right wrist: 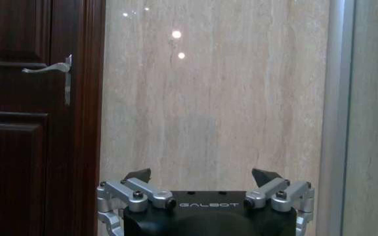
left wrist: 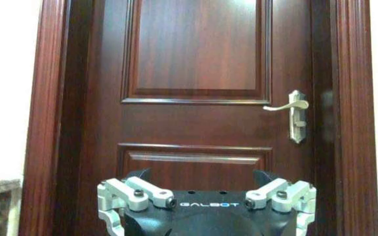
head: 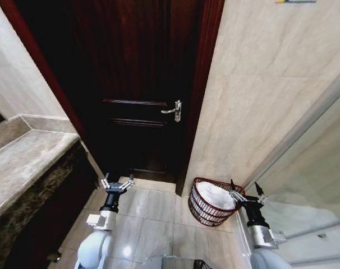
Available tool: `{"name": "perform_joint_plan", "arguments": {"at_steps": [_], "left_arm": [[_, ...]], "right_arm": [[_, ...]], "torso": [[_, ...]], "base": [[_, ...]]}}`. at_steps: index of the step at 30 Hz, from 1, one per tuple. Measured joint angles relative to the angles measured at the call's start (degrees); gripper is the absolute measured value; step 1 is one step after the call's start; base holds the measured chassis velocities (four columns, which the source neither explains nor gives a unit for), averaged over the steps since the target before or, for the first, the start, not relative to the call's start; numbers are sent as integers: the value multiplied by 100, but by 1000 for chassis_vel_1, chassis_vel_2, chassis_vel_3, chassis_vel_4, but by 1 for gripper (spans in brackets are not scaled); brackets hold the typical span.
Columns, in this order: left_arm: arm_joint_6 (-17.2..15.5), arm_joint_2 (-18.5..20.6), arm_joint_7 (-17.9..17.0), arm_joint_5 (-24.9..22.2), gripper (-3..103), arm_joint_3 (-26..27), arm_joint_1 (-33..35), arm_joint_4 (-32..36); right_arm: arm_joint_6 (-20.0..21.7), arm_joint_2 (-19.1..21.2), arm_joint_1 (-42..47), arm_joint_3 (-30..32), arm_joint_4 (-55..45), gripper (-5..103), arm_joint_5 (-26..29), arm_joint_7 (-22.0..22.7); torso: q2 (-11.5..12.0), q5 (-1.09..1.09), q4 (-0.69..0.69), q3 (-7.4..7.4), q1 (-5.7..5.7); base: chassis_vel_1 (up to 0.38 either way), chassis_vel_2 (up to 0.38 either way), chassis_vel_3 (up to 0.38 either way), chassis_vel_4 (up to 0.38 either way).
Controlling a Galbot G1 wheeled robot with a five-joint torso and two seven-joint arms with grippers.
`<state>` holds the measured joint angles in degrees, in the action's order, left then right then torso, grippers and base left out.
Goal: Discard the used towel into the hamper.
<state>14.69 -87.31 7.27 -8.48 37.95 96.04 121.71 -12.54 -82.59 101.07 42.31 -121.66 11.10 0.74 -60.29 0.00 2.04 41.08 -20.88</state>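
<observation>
The hamper [head: 202, 212], a round dark reddish-brown open-weave basket, stands on the floor against the beige wall, just right of the door. A white towel [head: 216, 195] lies bunched inside it. My right gripper [head: 243, 189] is raised beside the hamper's right rim, open and holding nothing; in the right wrist view this gripper [right wrist: 202, 176] faces the beige wall. To the left, my left gripper [head: 117, 182] is held up in front of the door, also open and bare, and in the left wrist view that gripper [left wrist: 202, 176] faces the door panel.
A dark wooden door [head: 139, 84] with a metal lever handle [head: 174, 111] is shut ahead. A stone counter [head: 24, 162] runs along the left. A glass partition with a metal frame [head: 304, 168] lines the right. Pale floor tiles [head: 153, 218] lie between.
</observation>
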Motion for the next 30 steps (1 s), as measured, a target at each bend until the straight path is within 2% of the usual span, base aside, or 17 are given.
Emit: {"name": "perform_joint_plan", "arguments": {"at_steps": [14,18,30], "left_arm": [[-76,-47,3,66,100,-10,-136,-49],[-97,-45,3,42,100,-10,-193,-112],[-188,-63,-42,-109,100,48,-154,-96]], "right_arm": [[14,28,-93,21,64,100,18,-23],[29,35,-120,14,96,100,18,-40],[49,47,-169,-33,154,100,4,-84]], "torso": [[-336,0,-1,183,-152],[-495,0,-2,268,-226],[-713,0,-2,382,-328]], "base": [[-9,-9,-5,-6],[-38,-28,-30,-40],[0,0,0,0]]}}
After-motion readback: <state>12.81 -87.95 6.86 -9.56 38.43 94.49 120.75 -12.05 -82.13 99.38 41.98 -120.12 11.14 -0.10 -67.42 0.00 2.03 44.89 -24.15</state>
